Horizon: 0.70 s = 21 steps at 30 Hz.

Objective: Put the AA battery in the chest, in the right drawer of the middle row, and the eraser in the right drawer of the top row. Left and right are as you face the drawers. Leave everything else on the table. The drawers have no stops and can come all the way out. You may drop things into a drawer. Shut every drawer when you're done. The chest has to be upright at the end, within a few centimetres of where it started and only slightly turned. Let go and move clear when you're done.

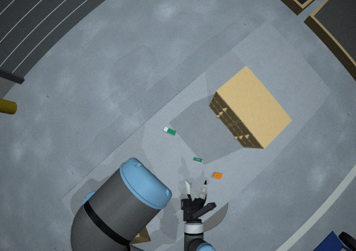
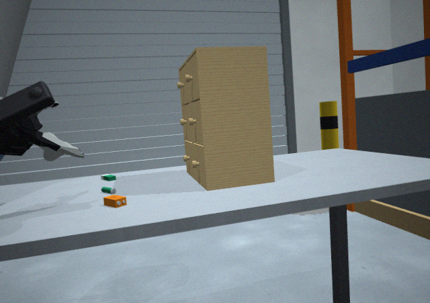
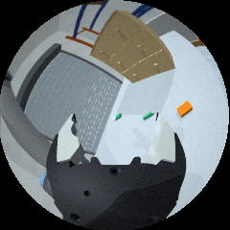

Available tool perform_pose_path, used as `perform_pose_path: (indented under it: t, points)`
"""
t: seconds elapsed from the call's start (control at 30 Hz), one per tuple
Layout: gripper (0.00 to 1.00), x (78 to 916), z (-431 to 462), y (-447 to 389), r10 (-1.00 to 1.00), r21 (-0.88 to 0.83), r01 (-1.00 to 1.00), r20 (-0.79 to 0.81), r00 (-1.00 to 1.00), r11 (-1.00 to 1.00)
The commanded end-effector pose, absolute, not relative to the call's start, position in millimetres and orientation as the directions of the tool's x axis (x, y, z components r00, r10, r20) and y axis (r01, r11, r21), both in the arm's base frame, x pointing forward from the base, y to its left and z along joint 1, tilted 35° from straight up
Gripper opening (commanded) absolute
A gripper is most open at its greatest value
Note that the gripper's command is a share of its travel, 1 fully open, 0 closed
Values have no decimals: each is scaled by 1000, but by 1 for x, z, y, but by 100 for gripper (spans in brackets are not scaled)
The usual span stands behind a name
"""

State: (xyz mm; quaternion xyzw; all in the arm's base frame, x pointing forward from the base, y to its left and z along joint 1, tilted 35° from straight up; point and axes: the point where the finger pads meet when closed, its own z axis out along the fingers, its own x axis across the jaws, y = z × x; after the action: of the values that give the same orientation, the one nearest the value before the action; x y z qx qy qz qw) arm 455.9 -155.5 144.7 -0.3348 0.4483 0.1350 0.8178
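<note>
empty, wide-open gripper (image 1: 196, 183) hovers apart from the aa battery (image 1: 197, 159) ahead.

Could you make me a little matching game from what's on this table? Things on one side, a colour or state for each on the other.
Things:
1. eraser
2. AA battery
3. small block
4. tool

Descriptions:
A. orange, lying nearest the tool
B. open, holding nothing, above the table
C. green and white, flat, farthest from the tool
D. green cylinder lying on its side

Pairs: 1-C, 2-D, 3-A, 4-B
</note>
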Motion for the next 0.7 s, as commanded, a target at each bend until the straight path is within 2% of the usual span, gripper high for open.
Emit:
perform_pose_path:
  t: [0.0,0.33,0.47,0.5,0.67]
  points:
    - [100,452,152,-164,-210,-604,-512,-747,631,610]
    - [100,446,188,-193,-373,-850,-453,-525,764,269]
    - [100,445,194,-197,-393,-881,-433,-473,788,192]
    - [100,445,200,-202,-412,-913,-400,-394,822,75]
    - [100,444,231,-223,-416,-933,-344,-273,867,-105]
